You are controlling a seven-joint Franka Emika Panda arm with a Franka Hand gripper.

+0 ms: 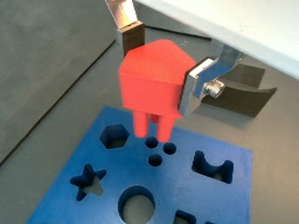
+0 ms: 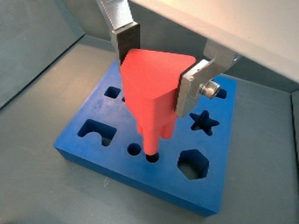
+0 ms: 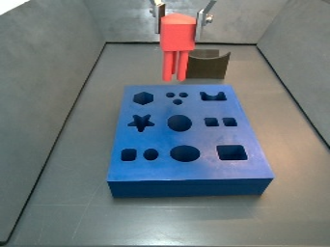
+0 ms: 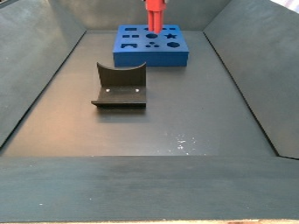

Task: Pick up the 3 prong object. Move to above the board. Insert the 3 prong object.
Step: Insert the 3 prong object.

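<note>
I am working in a lab test rig, not a home or a shop. Bare grey metal walls (image 4: 47,79) slope down around a flat grey tray floor (image 4: 163,131), closing me in like a bin. The dark L-shaped fixture (image 4: 119,86) stands on that floor, clearly made for the rig. At the far end lies the board (image 3: 183,135), a blue slab of shaped cutouts. My gripper (image 1: 163,52) hangs above it, clasping the 3 prong object (image 1: 152,83).
</note>
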